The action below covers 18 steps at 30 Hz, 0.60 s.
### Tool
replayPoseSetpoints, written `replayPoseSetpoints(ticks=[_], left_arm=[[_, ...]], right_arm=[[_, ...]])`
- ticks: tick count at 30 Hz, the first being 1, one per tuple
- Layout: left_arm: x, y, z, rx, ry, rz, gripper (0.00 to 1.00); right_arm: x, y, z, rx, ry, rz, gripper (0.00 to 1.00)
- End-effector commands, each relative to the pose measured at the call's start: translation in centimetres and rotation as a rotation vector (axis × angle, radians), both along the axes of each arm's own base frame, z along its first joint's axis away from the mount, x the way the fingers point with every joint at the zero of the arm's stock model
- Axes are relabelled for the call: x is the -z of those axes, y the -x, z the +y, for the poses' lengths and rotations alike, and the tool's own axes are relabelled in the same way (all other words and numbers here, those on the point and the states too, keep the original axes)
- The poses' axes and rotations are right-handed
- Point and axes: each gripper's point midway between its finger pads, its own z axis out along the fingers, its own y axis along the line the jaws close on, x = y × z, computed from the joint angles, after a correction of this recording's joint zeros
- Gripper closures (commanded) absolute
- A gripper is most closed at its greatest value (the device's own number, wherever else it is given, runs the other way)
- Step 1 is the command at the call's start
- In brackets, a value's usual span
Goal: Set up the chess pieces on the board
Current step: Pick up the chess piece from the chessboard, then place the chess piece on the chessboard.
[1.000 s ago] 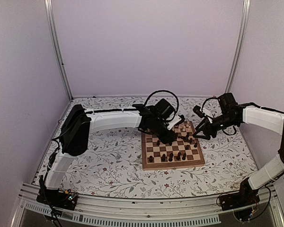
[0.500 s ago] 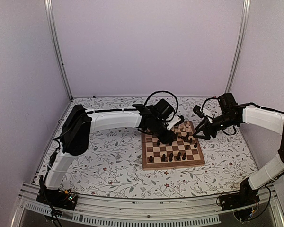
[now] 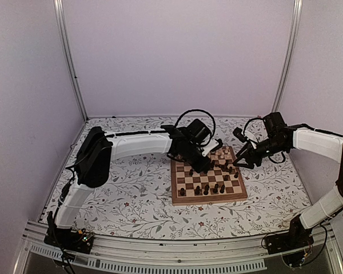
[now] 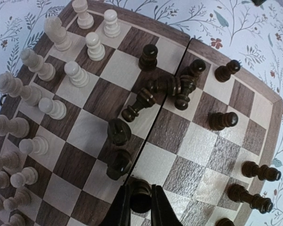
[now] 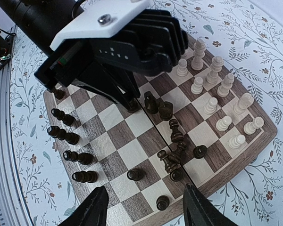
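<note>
The checkered wooden board (image 3: 235,192) lies on the floral cloth, also in the left wrist view (image 4: 266,113) and the right wrist view (image 5: 236,157). Pale pieces (image 4: 78,75) stand in rows on one side (image 5: 226,106). Dark pieces stand along the opposite edge (image 5: 66,136), and several dark ones lie jumbled mid-board (image 4: 172,89). My left gripper (image 4: 140,202) is over the board's middle, shut on a dark piece (image 4: 140,193). My right gripper (image 5: 144,207) is open and empty above the board's right edge (image 3: 243,162).
The floral table cloth (image 3: 131,194) surrounds the board. Pale walls and metal posts (image 3: 68,63) enclose the table. The left arm's body (image 5: 113,42) hangs over the board's middle in the right wrist view.
</note>
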Motion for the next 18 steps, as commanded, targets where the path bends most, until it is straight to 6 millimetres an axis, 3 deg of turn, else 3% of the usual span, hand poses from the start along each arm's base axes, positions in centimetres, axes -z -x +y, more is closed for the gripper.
replayPoseSetpoints(ticks=[1, 4, 8, 12, 18], left_arm=[[-3.5, -0.2, -0.6, 0.003, 0.051, -0.032, 0.91], [-6.4, 0.8, -1.7, 0.017, 0.123, -0.038, 0.91], [-8.7, 2.3, -3.2, 0.060, 0.186, -0.052, 0.92], [-9.2, 4.3, -5.0, 0.137, 0.231, -0.049, 0.92], [-8.0, 8.1, -7.5, 0.298, 0.231, -0.055, 0.91]], right_arm=[[0.0, -0.8, -0.4, 0.024, 0.032, -0.017, 0.43], [0.2, -1.8, -1.2, 0.073, 0.067, -0.034, 0.44], [0.0, -3.1, -2.7, 0.152, 0.093, -0.048, 0.44], [0.1, -4.7, -5.1, 0.257, 0.126, -0.065, 0.43], [0.9, -6.6, -8.6, 0.405, 0.171, -0.053, 0.43]])
